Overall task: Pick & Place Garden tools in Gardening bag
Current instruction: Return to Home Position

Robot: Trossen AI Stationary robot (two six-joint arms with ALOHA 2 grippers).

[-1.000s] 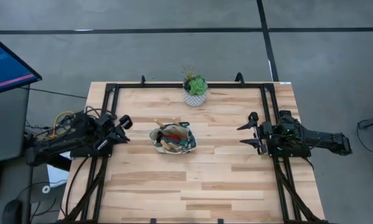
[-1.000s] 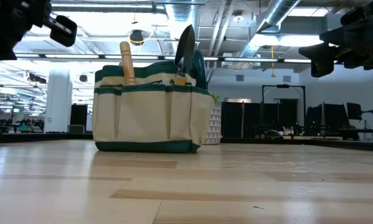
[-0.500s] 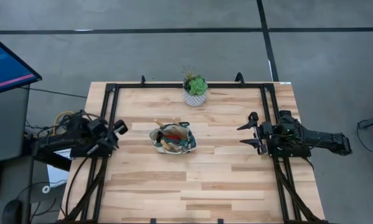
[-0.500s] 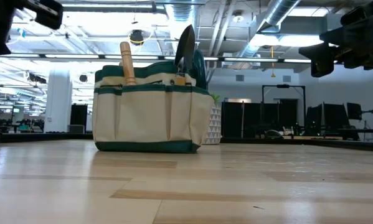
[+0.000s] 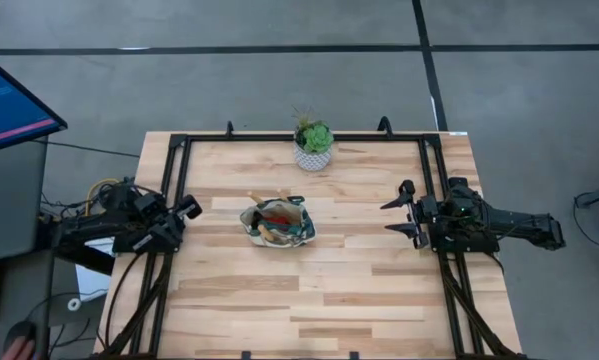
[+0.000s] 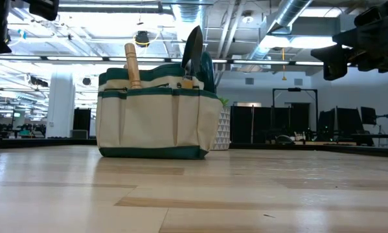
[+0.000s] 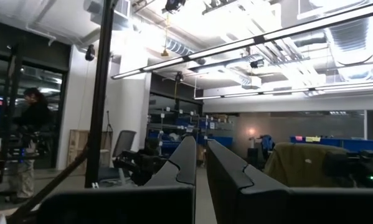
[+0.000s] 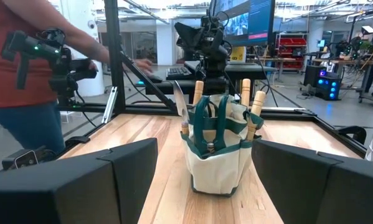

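Observation:
The gardening bag [image 5: 278, 222], tan with dark green trim, stands upright on its base near the middle of the table. Garden tools stick up out of it: a wooden handle [image 6: 133, 65], a trowel blade [image 6: 193, 52], and further light handles [image 8: 245, 93]. My left gripper [image 5: 189, 208] is shut and holds nothing. It hangs at the table's left edge, well clear of the bag, and points upward into the room [image 7: 200, 162]. My right gripper [image 5: 398, 212] stands open and level at the right side, facing the bag [image 8: 220, 149] from a distance.
A green plant in a white pot [image 5: 313, 148] stands at the far edge, behind the bag. Black frame rails [image 5: 176, 190] run along the table's left and right sides. A person [image 8: 24, 74] stands beyond the left edge. Bare wood lies in front of the bag.
My left gripper has drawn back toward the table's left edge, away from the bag. In the low view it has risen, and it stays shut. The bag, the tools and my right arm have kept still.

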